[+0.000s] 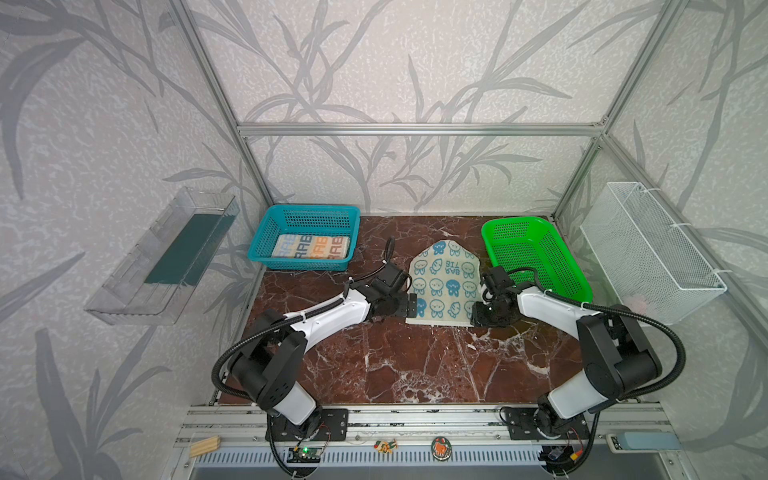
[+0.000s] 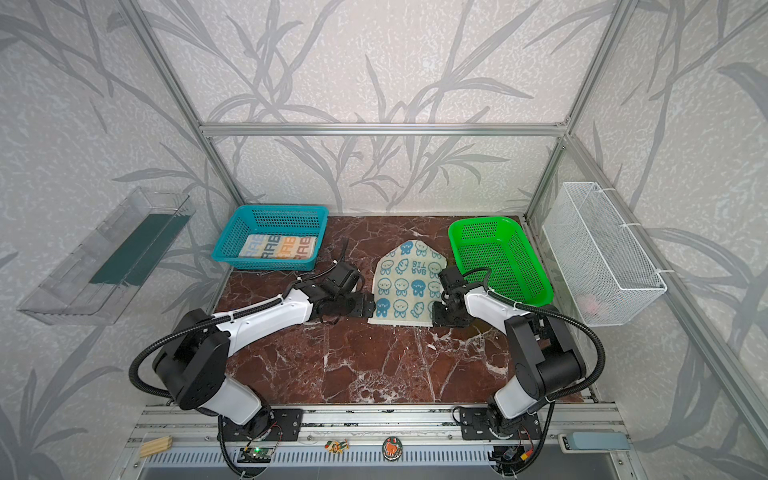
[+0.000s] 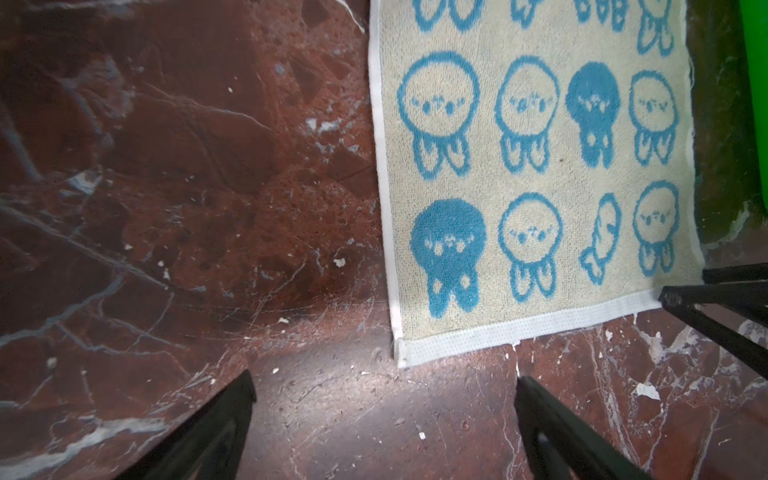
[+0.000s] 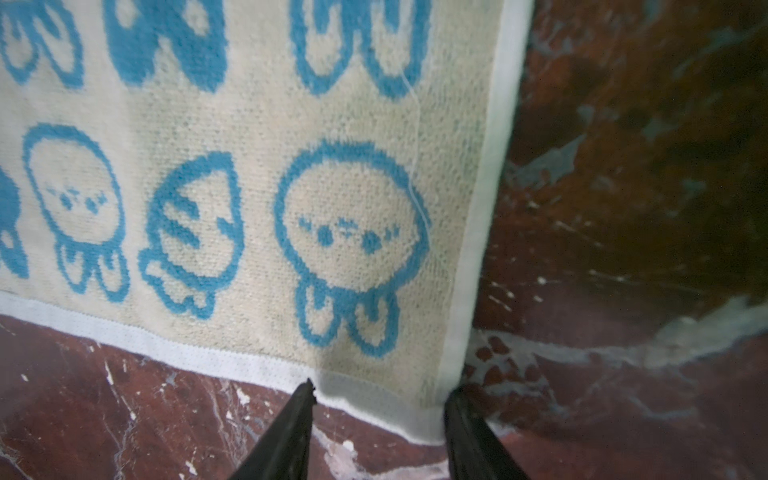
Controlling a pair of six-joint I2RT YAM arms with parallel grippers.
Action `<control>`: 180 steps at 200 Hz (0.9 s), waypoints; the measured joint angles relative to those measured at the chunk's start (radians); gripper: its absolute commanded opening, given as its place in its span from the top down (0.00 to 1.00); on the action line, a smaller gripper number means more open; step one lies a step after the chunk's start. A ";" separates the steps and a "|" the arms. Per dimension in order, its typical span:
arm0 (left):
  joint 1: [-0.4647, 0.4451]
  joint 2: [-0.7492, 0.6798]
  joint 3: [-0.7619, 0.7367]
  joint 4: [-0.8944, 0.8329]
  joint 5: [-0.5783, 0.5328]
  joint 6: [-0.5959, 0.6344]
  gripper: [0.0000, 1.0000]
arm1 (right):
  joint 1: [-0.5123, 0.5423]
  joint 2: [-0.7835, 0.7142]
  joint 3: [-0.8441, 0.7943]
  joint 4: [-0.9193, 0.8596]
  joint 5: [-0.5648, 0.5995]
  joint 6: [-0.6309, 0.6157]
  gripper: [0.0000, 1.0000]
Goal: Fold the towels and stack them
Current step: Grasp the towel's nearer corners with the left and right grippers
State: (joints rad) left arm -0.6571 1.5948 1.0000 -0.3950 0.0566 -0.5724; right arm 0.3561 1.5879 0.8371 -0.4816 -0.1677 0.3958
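Marble top [image 1: 395,365]: blue-bunny towel [image 1: 444,282] long axis front-back; left claw [image 3: 384,380], right claw [image 4: 378,395] both apart.

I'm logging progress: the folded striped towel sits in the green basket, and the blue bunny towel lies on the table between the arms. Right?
One slip: the striped towel sits in the blue basket, not the green basket, as both top views show. The rest holds.

Leaf-print walls [image 1: 415,62], aluminium frame [image 1: 415,129], marble tabletop [image 1: 415,365].
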 measured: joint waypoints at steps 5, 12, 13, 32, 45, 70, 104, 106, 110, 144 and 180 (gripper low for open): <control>0.000 0.010 0.003 0.000 0.005 0.000 0.01 | 0.001 0.003 0.000 0.003 0.000 0.000 0.65; 0.000 0.026 0.010 -0.002 0.015 0.001 0.01 | 0.002 0.005 0.001 0.008 -0.002 0.000 0.70; 0.000 0.027 0.011 -0.002 0.016 0.000 0.01 | 0.002 0.006 0.001 0.008 -0.002 0.000 0.70; 0.000 0.060 0.034 -0.012 0.033 0.005 0.01 | 0.007 0.013 0.003 0.016 -0.005 0.001 0.79; 0.000 0.079 0.052 -0.023 0.045 0.011 0.04 | 0.011 0.017 0.004 0.018 -0.007 0.000 0.84; 0.000 0.114 0.084 -0.043 0.055 0.028 0.09 | 0.014 0.023 0.007 0.018 -0.010 0.000 0.89; 0.000 0.174 0.111 -0.070 0.076 0.053 0.23 | 0.015 0.026 0.010 0.017 -0.014 -0.004 0.90; 0.000 0.179 0.113 -0.071 0.078 0.055 0.24 | 0.015 0.026 0.010 0.017 -0.014 -0.004 0.90; 0.000 0.188 0.116 -0.073 0.081 0.059 0.25 | 0.015 0.026 0.010 0.016 -0.014 -0.005 0.90; 0.000 0.236 0.140 -0.095 0.103 0.080 0.32 | 0.017 0.026 0.011 0.015 -0.015 -0.005 0.90; 0.000 0.250 0.151 -0.106 0.100 0.092 0.46 | 0.017 0.026 0.011 0.014 -0.016 -0.008 0.90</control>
State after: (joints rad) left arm -0.6575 1.8450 1.1515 -0.5014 0.1566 -0.4805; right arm 0.3733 1.6138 0.8486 -0.4679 -0.1837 0.3882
